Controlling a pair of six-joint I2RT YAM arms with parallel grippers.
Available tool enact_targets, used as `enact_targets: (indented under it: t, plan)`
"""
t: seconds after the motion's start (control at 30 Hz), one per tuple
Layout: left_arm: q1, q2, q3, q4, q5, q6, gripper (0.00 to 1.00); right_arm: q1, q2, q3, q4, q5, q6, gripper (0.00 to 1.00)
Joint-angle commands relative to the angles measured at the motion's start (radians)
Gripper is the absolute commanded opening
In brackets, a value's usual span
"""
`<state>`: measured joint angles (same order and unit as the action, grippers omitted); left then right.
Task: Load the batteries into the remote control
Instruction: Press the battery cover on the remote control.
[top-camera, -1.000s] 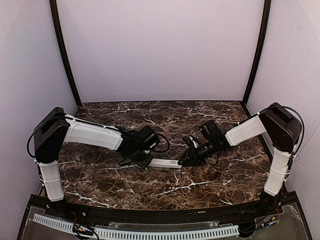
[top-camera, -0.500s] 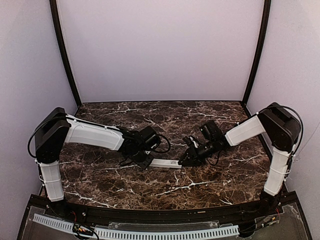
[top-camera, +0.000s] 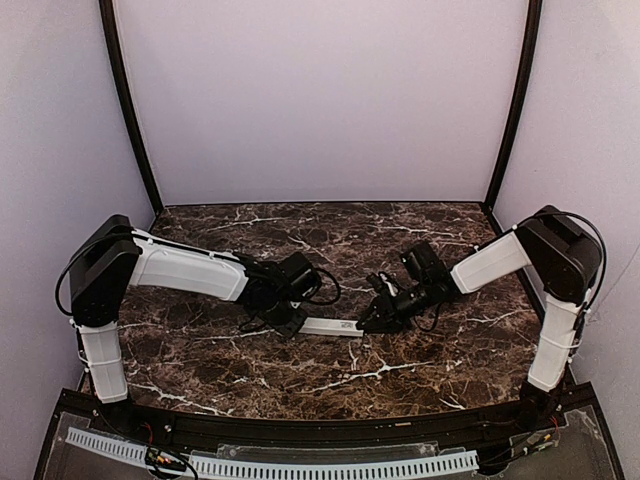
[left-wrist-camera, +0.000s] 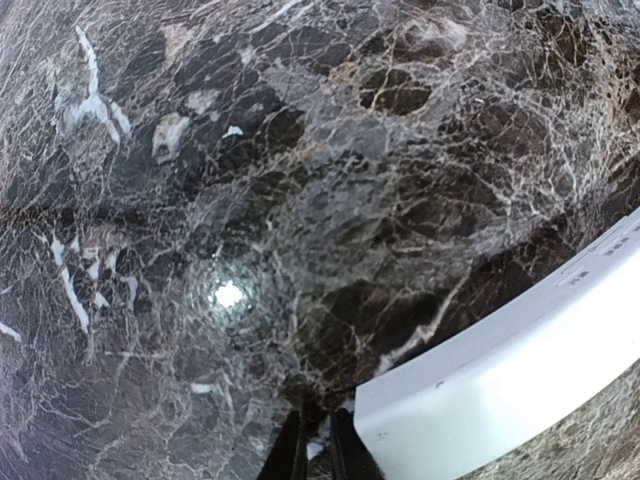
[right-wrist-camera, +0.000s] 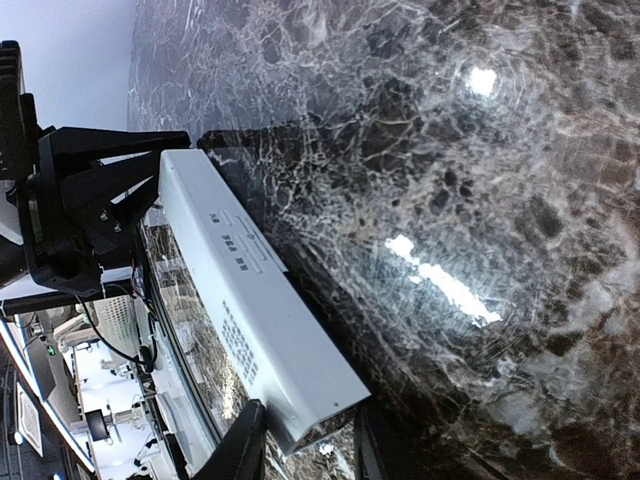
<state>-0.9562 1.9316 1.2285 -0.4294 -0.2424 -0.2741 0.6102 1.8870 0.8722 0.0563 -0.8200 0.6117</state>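
So the remote control (top-camera: 330, 326), a slim white bar with small printed marks, lies flat on the marble table (top-camera: 300, 385). The right gripper (right-wrist-camera: 305, 445) pinches one end. At the other end the left gripper (left-wrist-camera: 317, 455) rests alongside, fingers pressed together.

You are looking at a table (top-camera: 300, 225) whose dark, white-veined marble-look top is gleaming, polished and glossy enough to be throwing back bright lamp glare. The remote control (right-wrist-camera: 250, 290) is showing as smooth white plastic with a soft satin sheen and fine grey print. The fingers (right-wrist-camera: 238, 450) of the right gripper (right-wrist-camera: 305, 445) are reading as matt black plastic, and the left arm's shell (top-camera: 190, 268) is looking like smooth white plastic.
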Motion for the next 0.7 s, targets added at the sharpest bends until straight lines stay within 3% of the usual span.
enact_targets:
  t: [0.0, 0.4, 0.67]
  plan:
    - [-0.023, 0.001, -0.016, 0.044, 0.136, -0.044, 0.10, 0.029, 0.008, -0.036, 0.111, -0.018, -0.006, 0.29]
    - [0.044, -0.082, -0.143, -0.022, 0.044, -0.062, 0.12, 0.003, -0.023, -0.086, 0.092, -0.002, -0.018, 0.37]
    - [0.017, -0.061, -0.107, -0.014, 0.060, -0.022, 0.13, 0.003, -0.013, -0.074, 0.091, -0.021, -0.018, 0.38]
